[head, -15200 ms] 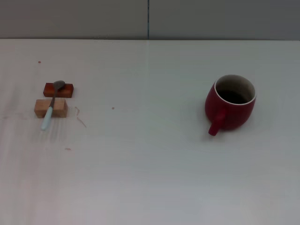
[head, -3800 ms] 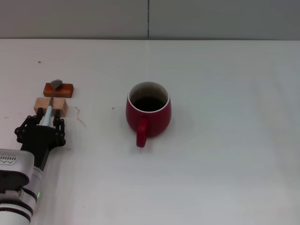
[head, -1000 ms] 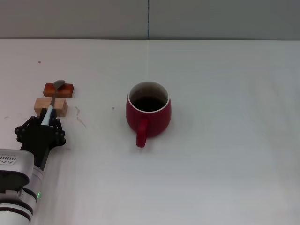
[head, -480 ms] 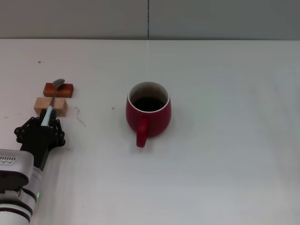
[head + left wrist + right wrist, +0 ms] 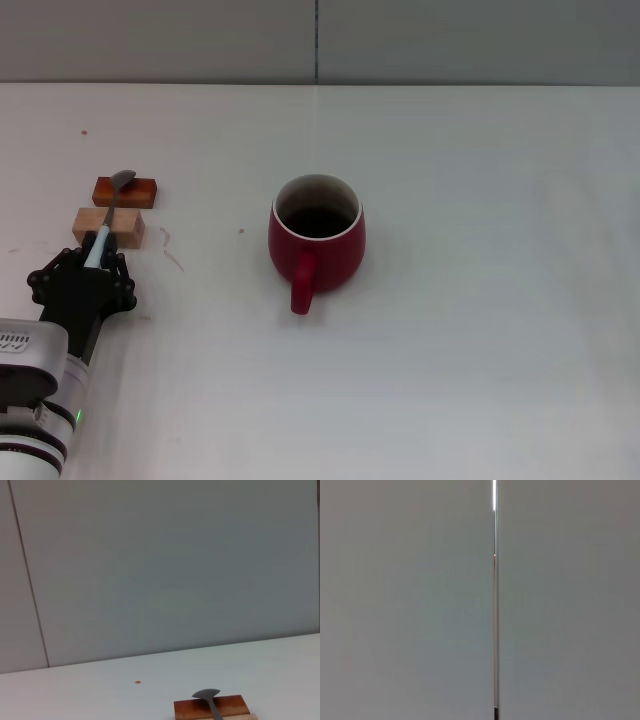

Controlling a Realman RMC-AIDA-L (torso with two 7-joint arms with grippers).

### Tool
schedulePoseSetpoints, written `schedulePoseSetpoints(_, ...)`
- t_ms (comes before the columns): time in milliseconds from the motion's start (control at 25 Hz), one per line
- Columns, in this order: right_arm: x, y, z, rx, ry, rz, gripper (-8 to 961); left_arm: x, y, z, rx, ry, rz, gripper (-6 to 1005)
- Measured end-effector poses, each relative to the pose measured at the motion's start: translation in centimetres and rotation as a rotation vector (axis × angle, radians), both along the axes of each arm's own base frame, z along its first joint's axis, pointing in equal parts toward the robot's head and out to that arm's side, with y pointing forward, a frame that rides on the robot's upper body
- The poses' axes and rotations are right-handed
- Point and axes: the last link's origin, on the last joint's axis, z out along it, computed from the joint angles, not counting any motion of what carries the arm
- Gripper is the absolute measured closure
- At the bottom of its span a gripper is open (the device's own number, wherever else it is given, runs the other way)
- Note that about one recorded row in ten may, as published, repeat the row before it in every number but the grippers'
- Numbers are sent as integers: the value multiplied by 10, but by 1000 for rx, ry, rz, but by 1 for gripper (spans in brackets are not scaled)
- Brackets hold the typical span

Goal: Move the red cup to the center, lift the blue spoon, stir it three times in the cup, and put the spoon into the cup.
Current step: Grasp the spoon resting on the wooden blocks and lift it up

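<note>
Left arm entered from the near-left corner of the desk (image 5: pixel 480 380), forearm low and angled toward the far side. Left gripper (image 5: pixel 84 276) sat just short of the tan block (image 5: pixel 108 227), jaws clamped on the pale handle end of the blue spoon (image 5: pixel 108 218). Spoon ran away from the gripper over the tan block, grey bowl resting on the orange-red block (image 5: pixel 126 190) behind; left wrist view showed the bowl (image 5: pixel 206 694) on that block (image 5: pixel 212 706). Red cup (image 5: pixel 316 238) stood upright at the center, handle pointing to the near side, well apart from the spoon, bare desk between them. Wide open desk right of the cup and beyond it up to the far edge at the grey wall (image 5: pixel 450 40). Right gripper out of view.
</note>
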Motion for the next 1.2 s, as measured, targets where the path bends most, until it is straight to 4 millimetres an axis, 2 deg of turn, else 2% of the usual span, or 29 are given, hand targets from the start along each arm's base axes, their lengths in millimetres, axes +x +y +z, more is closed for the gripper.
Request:
schedulePoseSetpoints(720,0,-1,-3,-3,5,-1,307,4,-2,4,26,-49,-38,833)
schedulePoseSetpoints(920,0,-1,-3,-3,5,-1,307,3,-1,11,57,-132,-50,833)
schedulePoseSetpoints(1200,0,-1,-3,-3,6,-2,306,-6,1,25,96,-345,-61,832)
